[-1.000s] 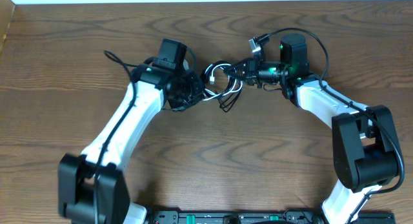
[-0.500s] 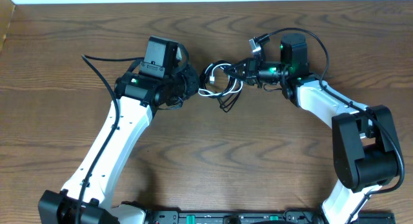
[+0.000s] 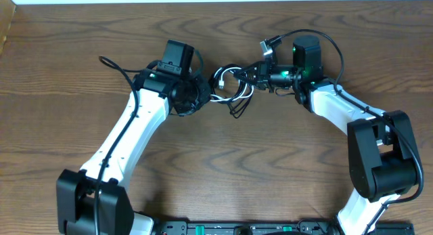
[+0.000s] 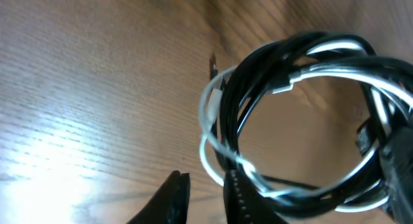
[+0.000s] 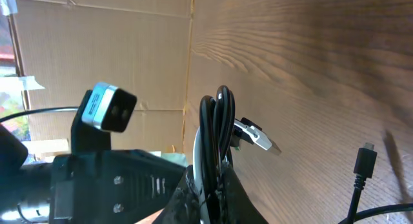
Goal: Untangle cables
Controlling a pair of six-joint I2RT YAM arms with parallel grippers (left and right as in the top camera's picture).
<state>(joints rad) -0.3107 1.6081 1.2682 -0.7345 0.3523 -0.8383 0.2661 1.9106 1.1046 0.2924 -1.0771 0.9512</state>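
Observation:
The cables are held up tangled in one small coil above the table's middle back. The white cable (image 3: 222, 76) loops through the black cable (image 3: 237, 108). My right gripper (image 3: 252, 75) is shut on the coil's right side; in the right wrist view both cords (image 5: 216, 130) rise out of the closed right gripper (image 5: 210, 185). A white plug (image 5: 255, 135) sticks out, and a black plug end (image 5: 364, 161) hangs free. My left gripper (image 3: 201, 93) sits just left of the coil. In the left wrist view the left gripper (image 4: 206, 188) is open with only wood in the gap; one finger (image 4: 248, 201) touches the coil (image 4: 258, 75).
A cardboard wall (image 3: 5, 25) borders the table's left edge, and cardboard (image 5: 97, 62) also shows in the right wrist view. The left arm's own thick black cable (image 3: 111, 64) arcs out behind it. Bare wood (image 3: 223, 167) stretches in front of the coil.
The left arm swung away to the left, then came back to the coil. Its jaws were shut and now stand slightly apart. The right arm and its grip have not moved.

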